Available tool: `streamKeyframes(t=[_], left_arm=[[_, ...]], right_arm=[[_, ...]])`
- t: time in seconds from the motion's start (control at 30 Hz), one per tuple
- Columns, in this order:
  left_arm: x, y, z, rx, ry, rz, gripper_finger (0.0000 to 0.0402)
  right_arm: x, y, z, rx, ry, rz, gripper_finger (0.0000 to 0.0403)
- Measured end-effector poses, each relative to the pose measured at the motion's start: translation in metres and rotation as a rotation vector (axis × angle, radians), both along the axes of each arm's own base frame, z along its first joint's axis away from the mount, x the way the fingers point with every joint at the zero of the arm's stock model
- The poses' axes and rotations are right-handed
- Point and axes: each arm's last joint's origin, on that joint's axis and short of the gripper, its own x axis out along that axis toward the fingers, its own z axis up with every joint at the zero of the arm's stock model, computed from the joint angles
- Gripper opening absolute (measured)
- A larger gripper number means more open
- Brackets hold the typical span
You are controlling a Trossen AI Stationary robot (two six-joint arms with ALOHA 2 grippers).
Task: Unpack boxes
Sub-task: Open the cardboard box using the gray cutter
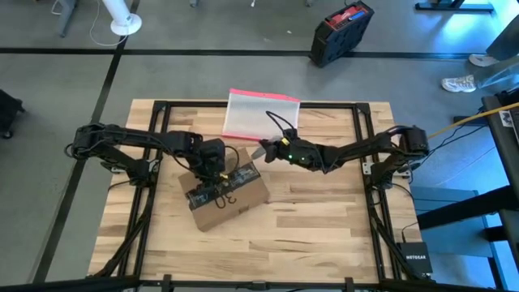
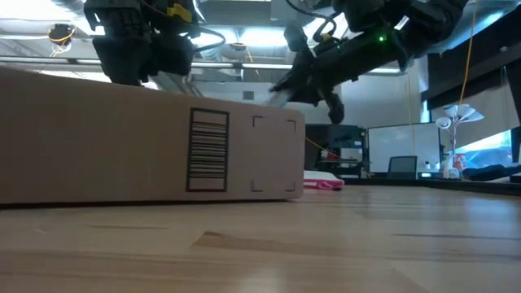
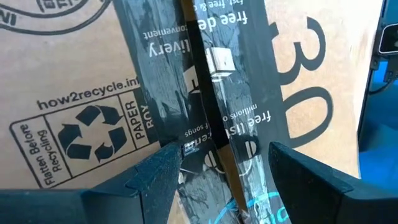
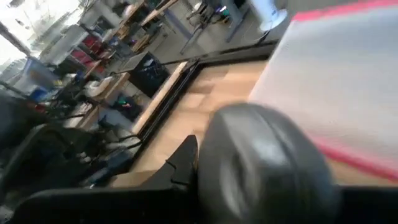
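Cardboard, brown and corrugated, makes up the box (image 1: 225,195), which lies flat on the wooden table (image 1: 324,235) near its middle, turned at an angle to the table's edges. A black tape strip (image 3: 205,93) printed with white words runs along its top seam, and a barcode label (image 2: 208,150) shows on the side wall in the low view.

Directly over the box's top, the left gripper (image 3: 224,168) points down with its jaws wide apart, one finger on either side of the tape, holding nothing. Just beyond the box's far corner, the right gripper (image 1: 261,152) hovers above the table between the box and a clear pouch (image 1: 259,115) with a pink edge. In the high view its jaws look nearly closed, but I cannot tell whether they hold anything.

By its looks the box should be stiff along walls and edges but springy across the flaps, and probably light enough to slide if pushed from one side. The glossy tape will likely be slick, so pinching at a lifted tape end or flap edge seems the best hold, with the other arm pressing the lid to stop it skating.
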Motion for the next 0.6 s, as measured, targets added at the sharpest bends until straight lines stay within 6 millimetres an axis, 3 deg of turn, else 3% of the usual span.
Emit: streamKeyframes(t=[0.33,0.6], left_arm=[[-0.002,0.001,-0.001,-0.008,0.015,0.006,0.0239],[-0.002,0.002,-0.001,-0.008,0.016,0.011,0.0239]], right_arm=[[-0.001,-0.012,0.007,-0.007,-0.049,-0.028,0.0067],[0.001,0.001,0.004,0.03,-0.068,-0.006,0.0067]])
